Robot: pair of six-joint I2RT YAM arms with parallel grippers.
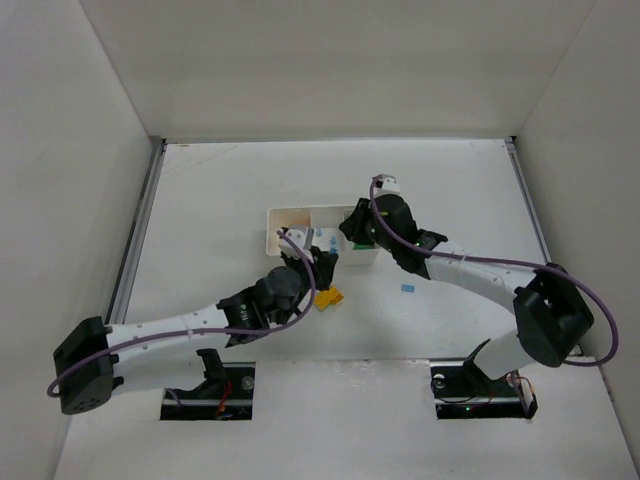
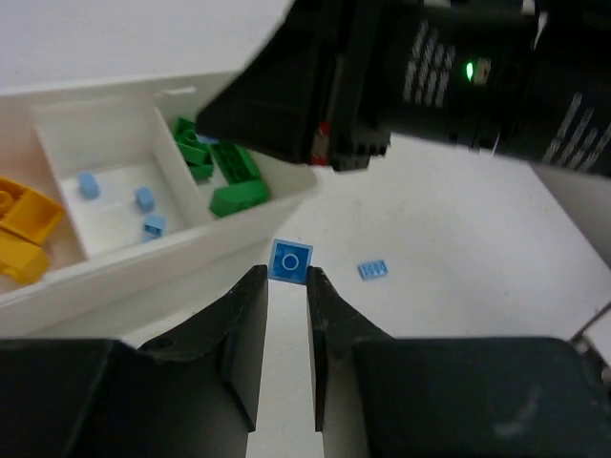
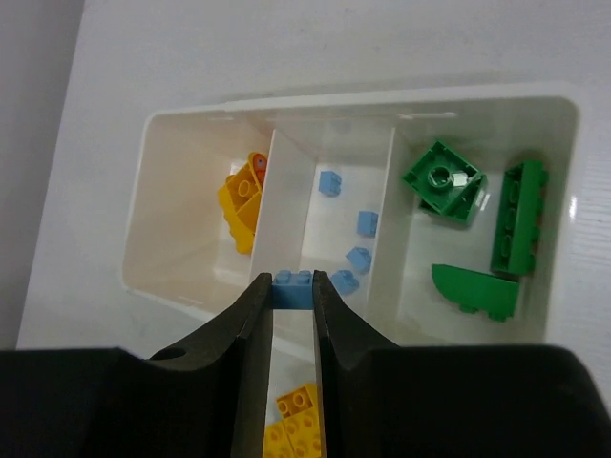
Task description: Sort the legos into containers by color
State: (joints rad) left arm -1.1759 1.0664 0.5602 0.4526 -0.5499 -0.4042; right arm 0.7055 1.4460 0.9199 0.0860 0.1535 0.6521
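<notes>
The white tray (image 1: 290, 210) has three compartments: yellow-orange legos (image 3: 243, 196) in the left one, tiny pale blue legos (image 3: 361, 239) in the middle one, and green legos (image 3: 444, 179) in the right one. My right gripper (image 3: 292, 280) is shut on a pale blue brick (image 3: 292, 290) and holds it over the near end of the middle compartment. My left gripper (image 2: 286, 277) is shut on a small blue brick (image 2: 289, 260) at its fingertips, just in front of the tray's near wall (image 2: 143, 262). In the top view the left gripper (image 1: 325, 262) and the right gripper (image 1: 352, 232) are close together at the tray.
A yellow-orange lego (image 1: 328, 297) lies on the table in front of the tray, and it also shows in the right wrist view (image 3: 296, 429). A small blue lego (image 1: 407, 288) lies to the right of the tray, and it also shows in the left wrist view (image 2: 372, 270). White walls enclose the table.
</notes>
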